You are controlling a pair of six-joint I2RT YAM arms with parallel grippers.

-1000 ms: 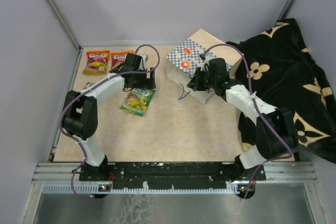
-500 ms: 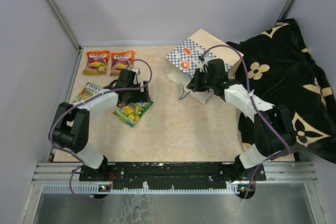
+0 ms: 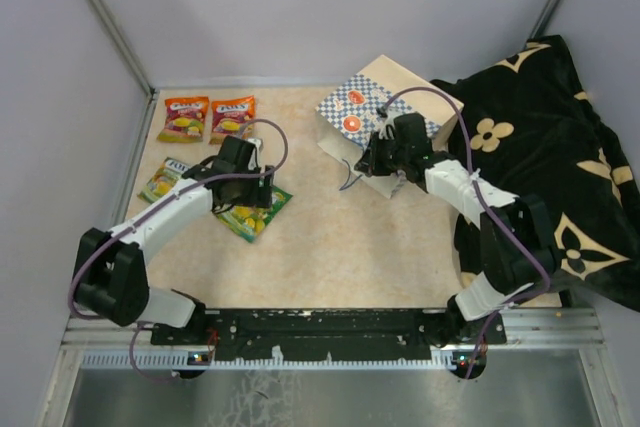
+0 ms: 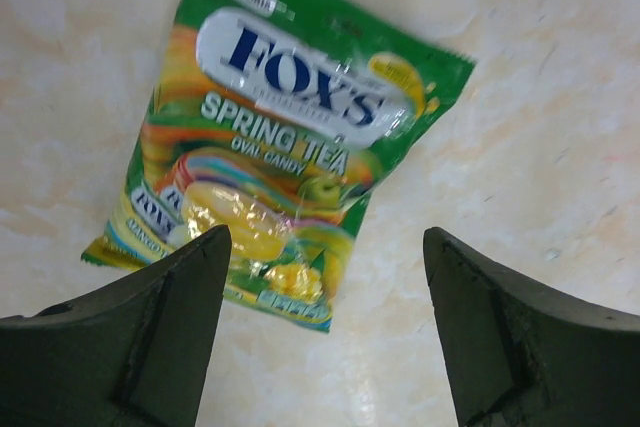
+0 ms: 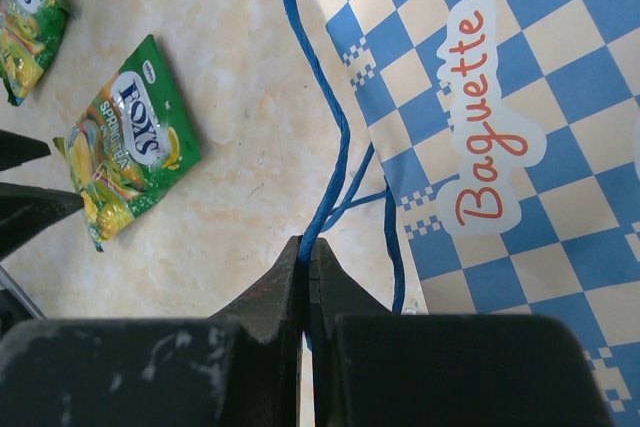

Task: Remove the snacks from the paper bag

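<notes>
The paper bag [image 3: 372, 105] lies on its side at the back of the table, its blue-white checked side [image 5: 500, 97] facing my right wrist camera. My right gripper [image 5: 307, 247] is shut on the bag's thin blue cord handle [image 5: 325, 147], just in front of the bag [image 3: 372, 162]. Several snacks lie on the table: an orange packet [image 3: 184, 118], a second orange-red one [image 3: 232, 115], a green one at the left [image 3: 163, 179] and a green Spring Tea packet [image 4: 290, 147] [image 3: 258, 217]. My left gripper [image 4: 325, 242] hovers open over that packet's lower end, nothing between its fingers.
A black cloth with gold flower marks [image 3: 545, 147] covers the right side of the table, behind the right arm. Grey walls close in the back and left. The left gripper's fingers [image 5: 25, 182] show at the left edge of the right wrist view.
My left gripper drew back from the rear packets toward the near left, over the green Spring Tea packet, its jaws narrowing slightly. The right gripper kept its hold on the cord.
</notes>
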